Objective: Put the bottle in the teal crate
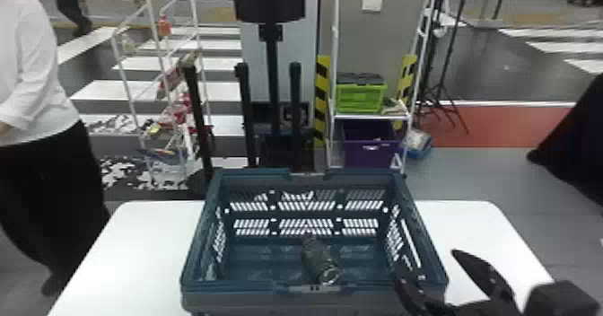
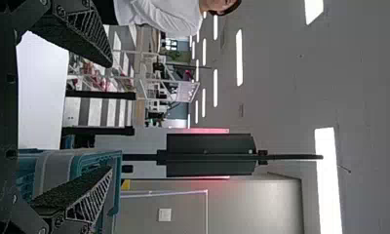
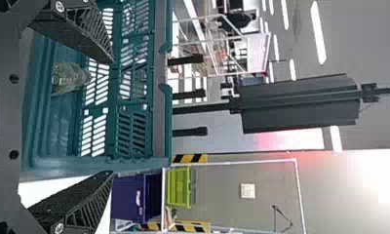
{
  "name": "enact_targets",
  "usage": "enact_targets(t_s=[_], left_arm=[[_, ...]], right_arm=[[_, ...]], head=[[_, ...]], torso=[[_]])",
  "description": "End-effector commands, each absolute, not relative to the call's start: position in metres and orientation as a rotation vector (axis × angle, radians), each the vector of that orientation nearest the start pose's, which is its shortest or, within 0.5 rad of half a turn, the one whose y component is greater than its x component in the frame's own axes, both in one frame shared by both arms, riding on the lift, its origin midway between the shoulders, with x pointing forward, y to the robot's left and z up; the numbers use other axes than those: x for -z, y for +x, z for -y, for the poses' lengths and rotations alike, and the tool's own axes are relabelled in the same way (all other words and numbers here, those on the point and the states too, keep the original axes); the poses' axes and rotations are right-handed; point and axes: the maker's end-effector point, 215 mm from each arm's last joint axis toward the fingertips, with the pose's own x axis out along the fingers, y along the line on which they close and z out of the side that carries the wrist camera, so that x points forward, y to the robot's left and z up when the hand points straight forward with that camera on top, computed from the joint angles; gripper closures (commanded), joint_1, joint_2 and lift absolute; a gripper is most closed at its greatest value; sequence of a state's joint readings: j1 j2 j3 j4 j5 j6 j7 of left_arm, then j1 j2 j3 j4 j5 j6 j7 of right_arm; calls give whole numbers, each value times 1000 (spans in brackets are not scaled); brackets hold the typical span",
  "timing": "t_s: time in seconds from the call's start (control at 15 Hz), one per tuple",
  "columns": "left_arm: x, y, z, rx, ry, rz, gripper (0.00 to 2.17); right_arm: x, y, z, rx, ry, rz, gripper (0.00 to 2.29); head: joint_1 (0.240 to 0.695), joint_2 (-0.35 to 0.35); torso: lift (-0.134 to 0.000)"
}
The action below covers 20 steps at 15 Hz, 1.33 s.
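Item, left: one black gripper (image 2: pixel 109 116) with two flat fingers, spread and empty, at roughly eight o'clock of the crate; item, a white, smooth-topped table (image 1: pixel 134 252). Item, centre: one teal, rectangular, slotted plastic crate (image 1: pixel 251 288), holding one see-through bottle (image 1: pixel 319 260) on its side toward six o'clock, neck toward eleven. Item, right: my second black gripper (image 1: pixel 426 261) at four o'clock, fingers parted and empty astride the side wall, where a careless sideways retreat could snag it, drag the crate and roll the bottle.
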<state>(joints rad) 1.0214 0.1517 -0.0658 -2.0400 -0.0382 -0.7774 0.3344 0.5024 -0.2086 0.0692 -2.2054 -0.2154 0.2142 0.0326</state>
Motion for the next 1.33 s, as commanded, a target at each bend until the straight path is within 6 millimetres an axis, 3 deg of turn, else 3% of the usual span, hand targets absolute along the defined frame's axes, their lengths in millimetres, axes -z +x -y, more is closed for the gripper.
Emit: enact_targets(t_s=[0.0, 0.4, 1.27], left_arm=[[295, 255, -253, -140, -1, 210, 140], [301, 261, -247, -133, 0, 194, 140], [301, 264, -240, -125, 6, 182, 140]], right_arm=[[327, 420, 199, -194, 62, -82, 80], [334, 386, 214, -166, 80, -26, 80], [327, 377, 219, -153, 90, 3, 83]], head=[[499, 0], [499, 0], [499, 0]], torso=[[0], [0], [0]])
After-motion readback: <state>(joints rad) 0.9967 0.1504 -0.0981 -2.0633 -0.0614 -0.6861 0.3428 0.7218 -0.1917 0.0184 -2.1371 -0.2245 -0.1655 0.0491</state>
